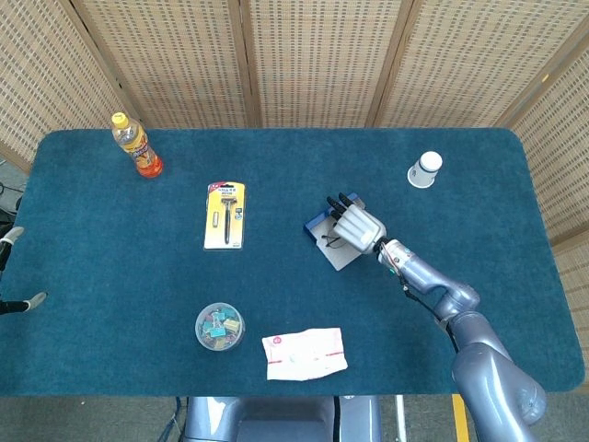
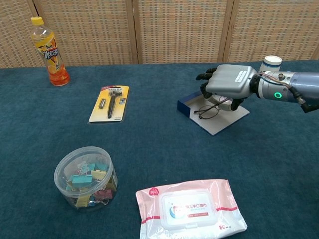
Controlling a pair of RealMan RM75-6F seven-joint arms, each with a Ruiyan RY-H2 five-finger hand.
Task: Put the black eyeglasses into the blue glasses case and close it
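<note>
The right hand (image 2: 227, 82) is gripping the black eyeglasses (image 2: 209, 110) over the open blue glasses case (image 2: 212, 110), seemingly placing them; next it is needing to let go, then fold the lid

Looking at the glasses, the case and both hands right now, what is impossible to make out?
- Black eyeglasses: whether the right hand grips them; its fingers cover the possible grip point in both views.
- Blue glasses case: the part under the hand is hidden.
- Left hand: cut off by the head view's left edge, absent from chest view.
</note>
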